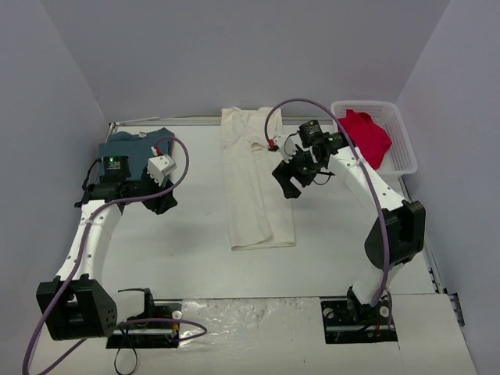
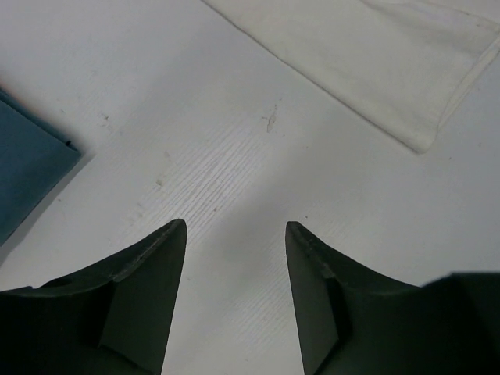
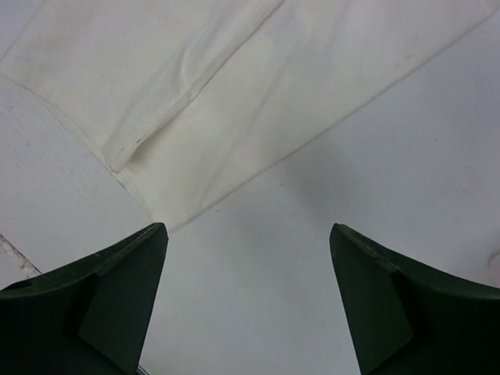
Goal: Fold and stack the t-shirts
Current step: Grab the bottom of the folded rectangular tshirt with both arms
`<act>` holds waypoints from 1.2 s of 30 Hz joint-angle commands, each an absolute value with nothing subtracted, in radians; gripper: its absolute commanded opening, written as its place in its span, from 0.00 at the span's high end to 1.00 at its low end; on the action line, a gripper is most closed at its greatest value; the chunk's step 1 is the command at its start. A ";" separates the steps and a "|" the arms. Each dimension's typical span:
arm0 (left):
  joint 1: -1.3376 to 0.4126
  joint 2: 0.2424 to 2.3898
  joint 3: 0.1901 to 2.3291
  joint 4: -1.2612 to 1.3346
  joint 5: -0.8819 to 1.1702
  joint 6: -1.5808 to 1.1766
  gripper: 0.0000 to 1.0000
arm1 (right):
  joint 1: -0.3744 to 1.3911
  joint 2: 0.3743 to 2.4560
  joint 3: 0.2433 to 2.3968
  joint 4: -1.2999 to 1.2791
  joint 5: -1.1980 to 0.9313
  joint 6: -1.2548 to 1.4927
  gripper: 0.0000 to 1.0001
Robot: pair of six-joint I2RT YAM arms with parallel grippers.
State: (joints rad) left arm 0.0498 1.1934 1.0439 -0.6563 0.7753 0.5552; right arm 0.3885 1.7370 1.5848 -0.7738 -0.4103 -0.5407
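Note:
The cream-white t-shirt [image 1: 254, 176] lies folded into a long strip down the middle of the table; it also shows in the right wrist view [image 3: 195, 86] and the left wrist view [image 2: 375, 55]. The teal-blue t-shirt [image 1: 137, 148] lies folded at the far left, partly under the left arm; its corner shows in the left wrist view [image 2: 27, 168]. The red t-shirt [image 1: 366, 137] sits in the basket. My left gripper [image 1: 162, 205] [image 2: 234, 234] is open and empty over bare table. My right gripper [image 1: 291, 183] [image 3: 248, 234] is open and empty just right of the cream strip.
A white plastic lattice basket [image 1: 402, 141] stands at the far right corner. The table's back edge [image 1: 172, 121] meets grey walls. A crinkled plastic sheet [image 1: 250, 316] lies between the arm bases at the near edge.

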 commanded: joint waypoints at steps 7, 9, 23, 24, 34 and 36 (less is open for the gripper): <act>0.069 1.249 1.028 -0.570 0.671 0.470 0.41 | 0.344 1.615 1.359 -0.587 -0.267 -0.449 0.00; 0.086 1.224 0.983 -0.532 0.635 0.428 0.40 | 0.293 1.571 1.298 -0.525 -0.278 -0.462 0.00; 0.186 1.231 0.876 -0.445 0.638 0.443 0.36 | 0.169 1.624 1.229 -0.460 -0.428 -0.446 0.00; 0.186 1.252 0.897 -0.462 0.650 0.452 0.36 | 0.170 1.646 1.236 -0.460 -0.434 -0.436 0.00; 0.187 1.353 0.962 -0.592 0.709 0.494 0.35 | 0.186 1.657 1.232 -0.469 -0.370 -0.459 0.00; 0.187 1.332 0.951 -0.580 0.710 0.488 0.34 | 0.186 1.652 1.227 -0.469 -0.374 -0.459 0.00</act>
